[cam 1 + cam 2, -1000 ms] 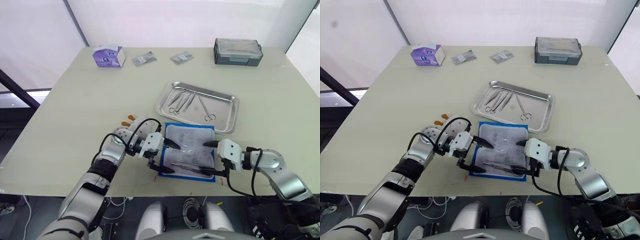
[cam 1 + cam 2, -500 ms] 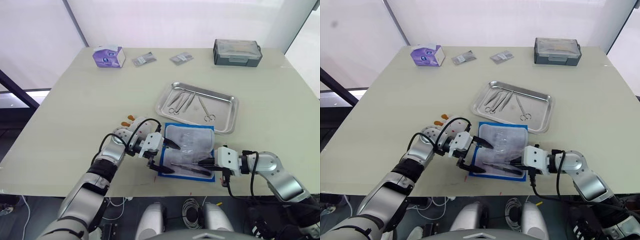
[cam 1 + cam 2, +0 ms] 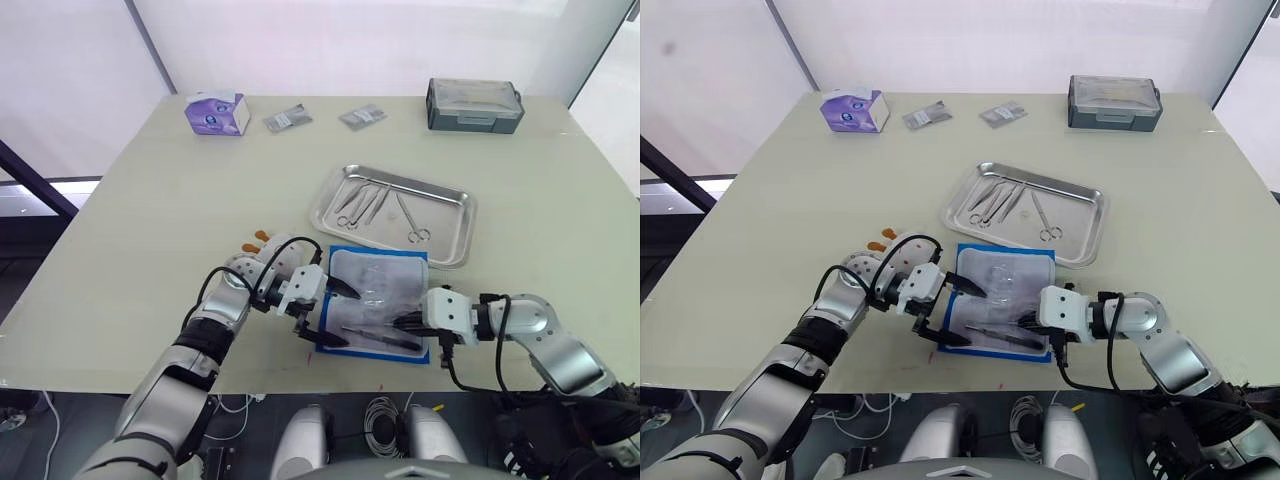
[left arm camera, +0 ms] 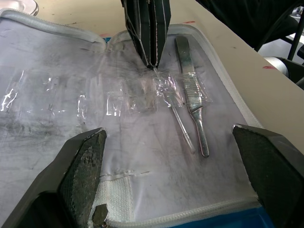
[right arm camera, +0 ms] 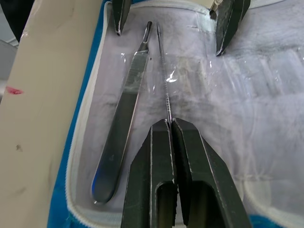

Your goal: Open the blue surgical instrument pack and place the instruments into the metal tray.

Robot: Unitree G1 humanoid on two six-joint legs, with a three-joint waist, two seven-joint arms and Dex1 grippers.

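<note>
On pack lining (image 4: 71, 118), right hand (image 5: 170, 124) pinching probe (image 5: 164, 76) beside flat tool (image 5: 123, 104).

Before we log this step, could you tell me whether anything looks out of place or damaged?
Nothing stands out. The pack lies open and flat, the right gripper is shut on a thin probe, and the tray sits level.

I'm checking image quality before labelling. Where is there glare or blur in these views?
Left wrist view: the pack's clear pockets glint white; the left tool is soft up close. Right wrist view: sheen on the scalpel handle; the right tool is blurred low down. Head views: bright background, shiny tray.
</note>
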